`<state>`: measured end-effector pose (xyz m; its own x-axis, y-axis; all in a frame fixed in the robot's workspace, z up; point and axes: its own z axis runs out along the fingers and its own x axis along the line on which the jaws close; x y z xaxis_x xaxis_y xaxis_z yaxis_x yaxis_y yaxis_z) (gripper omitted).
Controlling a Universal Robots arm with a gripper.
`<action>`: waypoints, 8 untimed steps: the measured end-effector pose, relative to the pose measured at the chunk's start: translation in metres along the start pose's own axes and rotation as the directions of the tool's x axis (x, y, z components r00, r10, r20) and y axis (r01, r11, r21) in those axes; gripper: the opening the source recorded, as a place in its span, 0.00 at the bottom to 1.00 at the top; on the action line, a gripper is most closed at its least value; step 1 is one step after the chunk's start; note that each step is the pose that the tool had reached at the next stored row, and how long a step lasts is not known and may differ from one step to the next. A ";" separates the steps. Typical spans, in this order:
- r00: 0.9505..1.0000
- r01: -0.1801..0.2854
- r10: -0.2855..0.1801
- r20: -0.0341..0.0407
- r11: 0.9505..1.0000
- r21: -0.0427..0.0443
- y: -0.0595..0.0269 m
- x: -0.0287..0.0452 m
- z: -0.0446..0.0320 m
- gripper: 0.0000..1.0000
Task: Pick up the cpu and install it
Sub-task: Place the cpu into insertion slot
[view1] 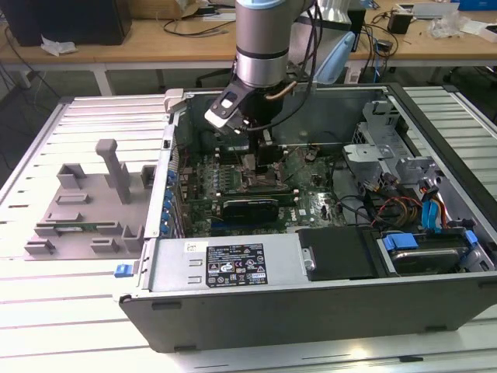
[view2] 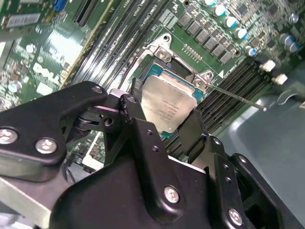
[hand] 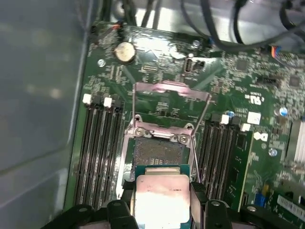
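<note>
One cpu [view2: 167, 107] sits clamped between the claw's [view2: 163, 119] two fingers [view2: 134, 110], seemingly just above one open socket [hand: 157, 152].

end effector [hand: 162, 212] grips the cpu [hand: 161, 195] at the open socket [hand: 158, 151].

cpu [hand: 162, 198]: a silver metal top with a soft satin sheen is seen, edged in green board (faint print is carried on the lid).
gripper [hand: 162, 211]: black fingers, matt and smooth, are studded with bright metal screws.
socket [hand: 159, 155]: a dark, finely grained contact field is framed in bare shiny metal.
memory slots [hand: 97, 152]: black plastic with a slight gloss is seen on both sides of the socket.
motherboard [hand: 238, 90]: a green lacquered surface, lightly glossy, is spread around the socket.
coin cell [hand: 125, 51]: polished metal, set apart from the socket.
case [view1: 233, 264]: dull grey sheet metal.
tray [view1: 78, 206]: matt grey plastic, well apart from the socket.
table [view1: 70, 311]: pale ribbed slats, faintly sheened.
</note>
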<state>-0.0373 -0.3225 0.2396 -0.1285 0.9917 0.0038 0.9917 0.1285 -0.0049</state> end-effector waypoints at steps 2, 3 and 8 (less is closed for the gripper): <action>1.000 -0.029 0.029 0.000 1.000 0.000 0.0000 0.0000 0.0002 0.54; 0.999 -0.033 0.033 0.000 0.999 0.000 0.0000 0.0000 0.0002 0.54; 0.999 -0.035 0.035 0.015 0.999 0.001 0.0001 0.0000 0.0031 0.54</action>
<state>-0.0373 -0.3225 0.2365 -0.0940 0.9955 -0.0111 0.9956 0.0940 -0.0059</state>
